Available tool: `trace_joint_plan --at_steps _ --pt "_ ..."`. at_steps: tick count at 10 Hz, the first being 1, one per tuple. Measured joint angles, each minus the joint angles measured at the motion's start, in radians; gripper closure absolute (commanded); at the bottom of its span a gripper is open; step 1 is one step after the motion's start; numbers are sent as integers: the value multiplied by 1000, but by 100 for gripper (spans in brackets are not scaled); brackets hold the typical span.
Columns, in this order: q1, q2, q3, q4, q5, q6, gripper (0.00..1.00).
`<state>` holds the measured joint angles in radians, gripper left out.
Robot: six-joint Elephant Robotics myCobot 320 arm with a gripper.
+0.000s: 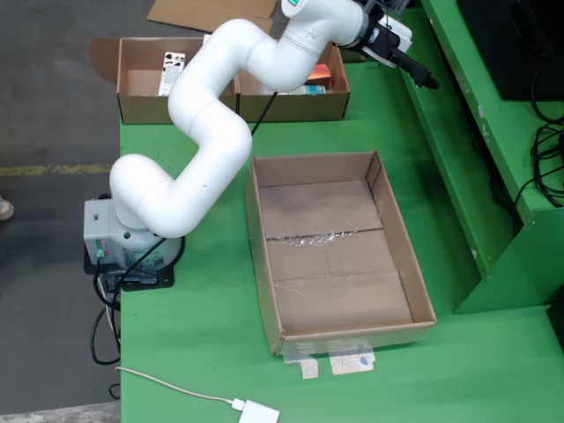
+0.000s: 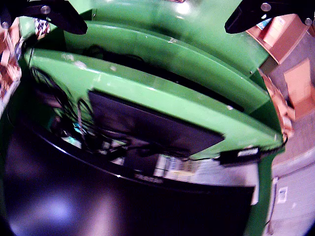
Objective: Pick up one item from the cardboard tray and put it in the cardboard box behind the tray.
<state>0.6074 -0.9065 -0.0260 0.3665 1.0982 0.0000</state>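
The shallow cardboard tray (image 1: 335, 256) lies in the middle of the green table, and only its taped bottom shows inside. Behind it stands the cardboard box (image 1: 231, 104) with two compartments: a white item (image 1: 170, 72) in the left one, an orange item (image 1: 319, 79) in the right one. My gripper (image 1: 412, 63) hangs to the right of the box, over the green step beside the table. In the wrist view the black fingers (image 2: 61, 17) stand far apart at the top corners, so the gripper (image 2: 157, 12) is open with nothing between them. A corner of the box (image 2: 288, 29) shows at the upper right.
The white arm's base (image 1: 119, 233) sits off the table's left edge. Green stepped shelving (image 1: 480, 167) rises along the right, with a black monitor (image 2: 147, 123) and cables (image 1: 546, 163) on it. A white charger and cord (image 1: 257, 412) lie at the front edge. Paper labels (image 1: 339, 361) lie before the tray.
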Motion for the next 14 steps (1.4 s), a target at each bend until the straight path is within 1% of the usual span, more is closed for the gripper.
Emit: trace_joint_plan --at_steps 2,3,7,9,14 --pt "-95 100 -5 -97 98 97 0" --pt "-136 146 -40 -138 138 126 0" --pt "-330 334 -236 -331 330 127 0" --pt "-422 433 -333 -426 341 127 0" --pt "-431 674 -566 -661 348 129 0"
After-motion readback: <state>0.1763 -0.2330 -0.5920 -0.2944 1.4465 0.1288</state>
